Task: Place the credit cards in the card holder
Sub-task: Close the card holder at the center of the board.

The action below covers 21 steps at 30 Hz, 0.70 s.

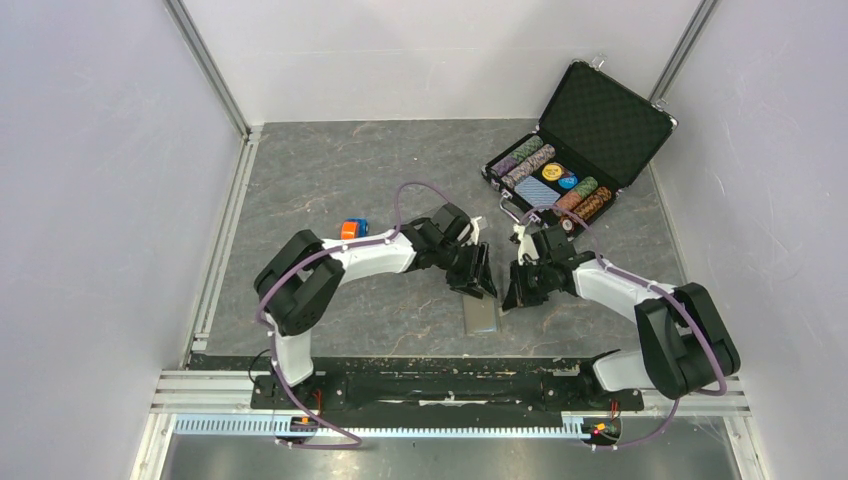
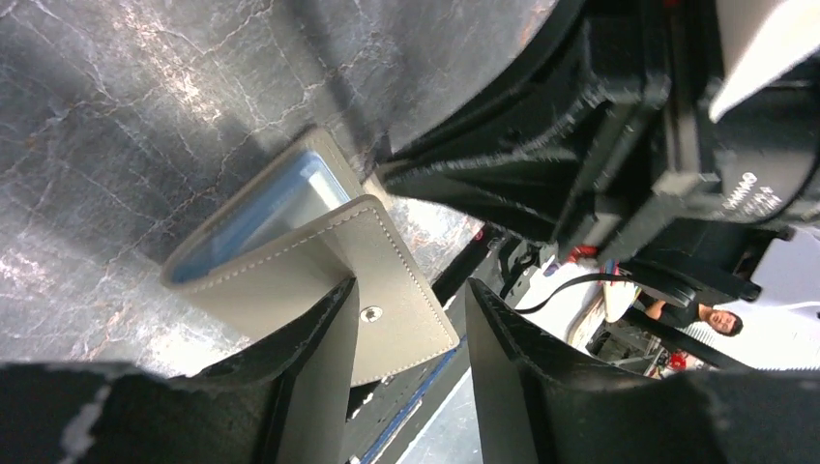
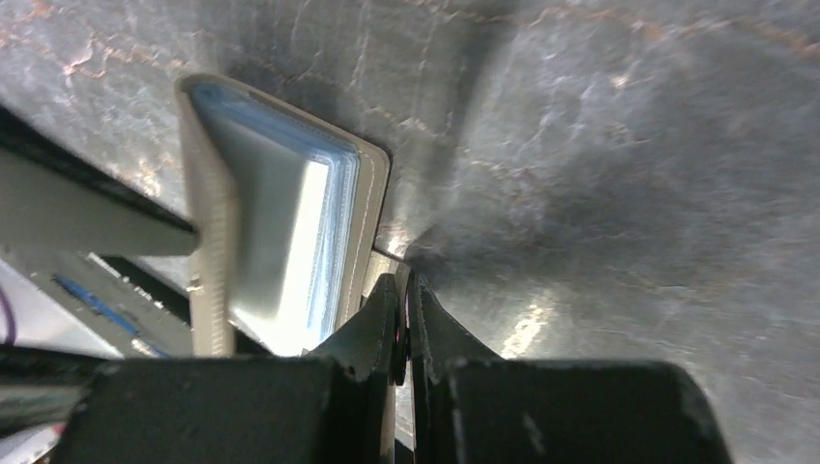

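Observation:
The grey-taupe card holder (image 1: 482, 316) lies on the table between my two grippers. Its flap stands partly raised, showing the pale blue-grey inside (image 3: 280, 222). In the left wrist view the holder (image 2: 290, 261) and its round snap (image 2: 370, 313) sit just beyond my left finger (image 2: 309, 367). My left gripper (image 2: 408, 290) is open with nothing between its jaws, and one finger rests against the flap. My right gripper (image 3: 401, 280) is shut at the holder's right edge. A thin dark sliver, seemingly a black credit card (image 3: 385, 253) seen edge-on, is pinched in it. The orange-tan card is out of view.
A black poker-chip briefcase (image 1: 605, 115) stands open at the back right, with chips and a blue card deck (image 1: 537, 190) inside. A small orange and blue object (image 1: 352, 229) lies behind the left arm. The black rail (image 1: 430, 385) runs along the near edge.

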### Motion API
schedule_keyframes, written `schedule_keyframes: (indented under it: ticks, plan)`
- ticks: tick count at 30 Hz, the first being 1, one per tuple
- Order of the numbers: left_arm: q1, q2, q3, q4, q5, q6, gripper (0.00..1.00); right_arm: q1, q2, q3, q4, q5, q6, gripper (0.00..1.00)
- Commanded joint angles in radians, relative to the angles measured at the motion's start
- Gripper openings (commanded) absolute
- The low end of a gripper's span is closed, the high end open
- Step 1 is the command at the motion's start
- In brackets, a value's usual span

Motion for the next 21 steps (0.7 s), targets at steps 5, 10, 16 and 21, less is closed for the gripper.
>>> schedule_keyframes:
  ticks: [5,10,16,21]
  plan:
    - [-0.005,0.069,0.042,-0.041,0.009,0.012,0.46,0.010,-0.041,-0.059,0.036,-0.077,0.088,0.00]
    - [-0.008,0.097,0.052,-0.085,-0.008,0.043,0.24,0.011,-0.042,-0.041,0.026,-0.083,0.082,0.00]
    - [-0.029,0.136,0.107,-0.213,-0.080,0.117,0.07,0.010,-0.047,-0.016,0.026,-0.104,0.076,0.08]
    - [-0.056,0.177,0.156,-0.312,-0.139,0.182,0.02,0.010,-0.059,-0.008,0.048,-0.144,0.078,0.23]
